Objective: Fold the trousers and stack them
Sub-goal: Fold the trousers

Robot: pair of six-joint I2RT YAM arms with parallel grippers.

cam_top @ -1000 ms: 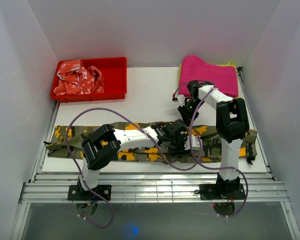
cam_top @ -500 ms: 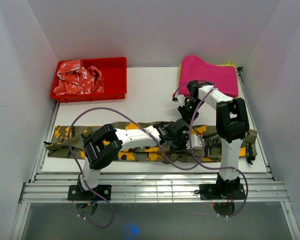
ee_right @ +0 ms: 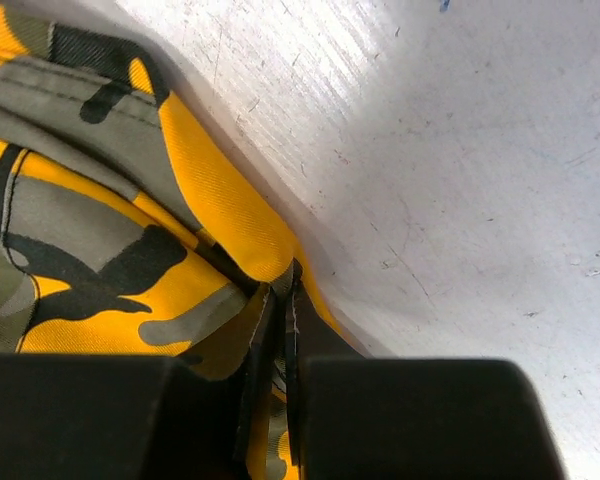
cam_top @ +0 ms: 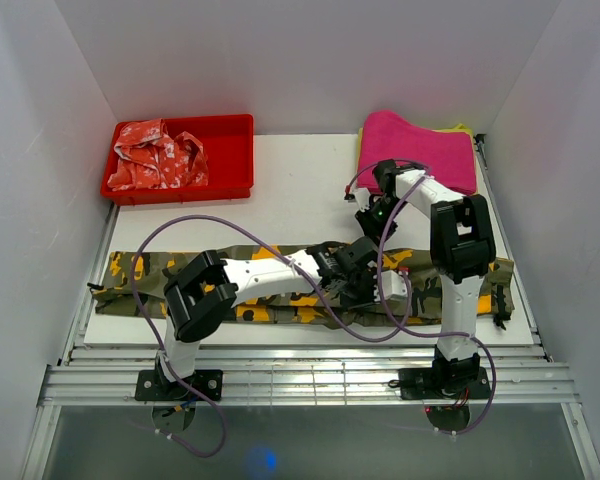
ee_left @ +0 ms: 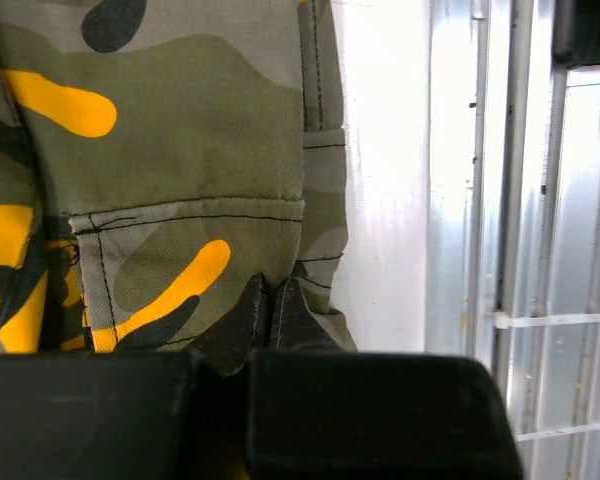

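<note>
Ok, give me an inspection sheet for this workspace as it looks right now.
Surface: white table, scuffed.
Job's things: trousers, camouflage print, lying stretched out along the near side, not yet folded.
Clutter: red bin holding a red-and-white garment; folded pink cloth at far right.
Hands: left hand shut on the trousers; right hand shut on the trousers' edge.
Cables: purple cables looping over the trousers.
Surroundings: white walls; metal rails at near edge.
</note>
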